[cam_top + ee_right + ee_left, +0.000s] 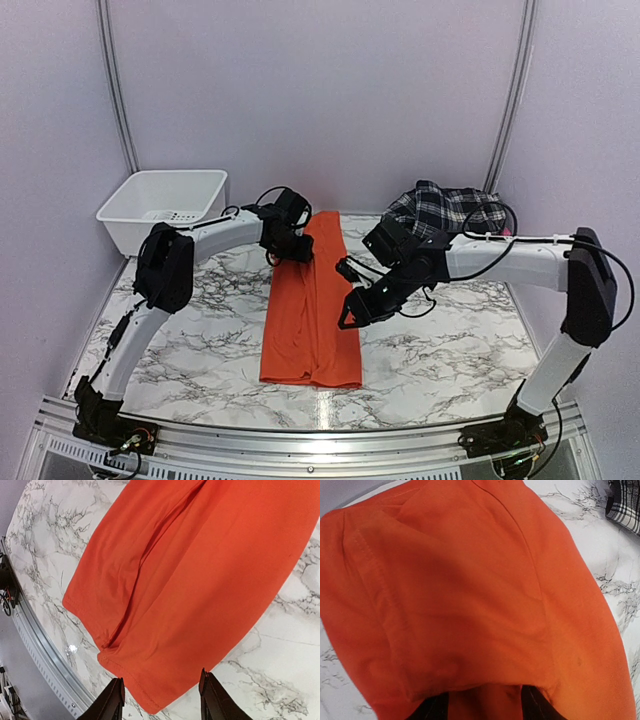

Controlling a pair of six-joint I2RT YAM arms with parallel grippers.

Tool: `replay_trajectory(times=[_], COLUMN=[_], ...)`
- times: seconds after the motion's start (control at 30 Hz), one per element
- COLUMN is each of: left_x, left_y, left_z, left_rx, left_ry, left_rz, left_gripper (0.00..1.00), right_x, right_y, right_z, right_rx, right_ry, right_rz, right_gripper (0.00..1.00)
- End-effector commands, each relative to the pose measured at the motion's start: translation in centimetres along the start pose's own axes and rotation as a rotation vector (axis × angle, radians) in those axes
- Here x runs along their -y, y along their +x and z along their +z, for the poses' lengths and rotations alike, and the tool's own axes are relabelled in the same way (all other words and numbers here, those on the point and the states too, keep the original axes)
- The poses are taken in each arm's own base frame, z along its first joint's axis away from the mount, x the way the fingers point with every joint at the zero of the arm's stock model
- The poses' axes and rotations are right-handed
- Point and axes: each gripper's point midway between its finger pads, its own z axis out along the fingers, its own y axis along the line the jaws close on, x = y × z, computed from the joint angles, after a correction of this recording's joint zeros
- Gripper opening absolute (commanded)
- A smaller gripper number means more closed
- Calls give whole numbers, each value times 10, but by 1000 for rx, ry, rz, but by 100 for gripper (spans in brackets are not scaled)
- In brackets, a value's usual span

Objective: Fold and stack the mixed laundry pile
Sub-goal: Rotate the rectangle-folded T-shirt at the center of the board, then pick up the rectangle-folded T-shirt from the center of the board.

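With the plain orange cloth t-shirt (310, 310) laid centrally as 1 long strip, the right pincer (350, 318) released at its right edge and the left pincer (297, 252) at its far end, which is opening, a crosswise fold is judged due.

layout rn | t-shirt (310, 310) lies flat in the middle of the surface (200, 340), long side running front to back | plaid shirt (445, 210) heaped on the surface behind it, off to the right, near but not touching | bin (130, 235) at back-left corner, well left of t-shirt
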Motion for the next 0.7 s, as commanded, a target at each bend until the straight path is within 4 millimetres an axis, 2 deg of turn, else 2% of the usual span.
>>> replay_trajectory(times=[0.0,0.07,0.1,0.13,0.2,0.23,0.27,0.3,0.33,0.37,0.4,0.43,0.5,0.57,0.67], left_x=[-18,-19,-20,-22,-24,-24,-24,-22,-22,-24,-28,-31,-25,-10,1], left_y=[-34,-35,-32,-30,-20,-18,-14,-14,-10,-7,-4,3,22,52,108], left_z=[-62,-89,-102,-117,-149,-166,-180,-199,-213,-227,-240,-248,-262,-266,-270], left_rx=[58,62,61,65,75,101,126,169,198,231,267,276,261,194,111], left_ry=[-61,-66,-69,-75,-87,-95,-97,-83,-63,-55,-55,-49,34,147,190], left_rz=[48,67,66,60,49,48,46,31,1,-38,-84,-127,-185,-220,-314], left_gripper=[54,59,65,77,91,98,99,99,99,99,99,99,99,99,99], right_x=[6,5,5,6,5,7,5,6,11,24,26,25,19,9,-3], right_y=[-33,-43,-48,-54,-73,-80,-91,-98,-103,-103,-103,-101,-91,-69,-27], right_z=[-3,-7,-10,-17,-47,-64,-82,-99,-114,-126,-135,-138,-129,-108,-79], right_rx=[72,103,121,151,282,344,433,508,580,626,650,647,577,448,293], right_ry=[19,16,20,42,100,139,164,197,246,322,341,337,288,183,26], right_rz=[-33,-49,-65,-81,-119,-136,-162,-179,-165,-129,-123,-140,-166,-172,-97], right_gripper=[47,48,48,48,49,53,60,73,93,98,98,99,99,97,86])
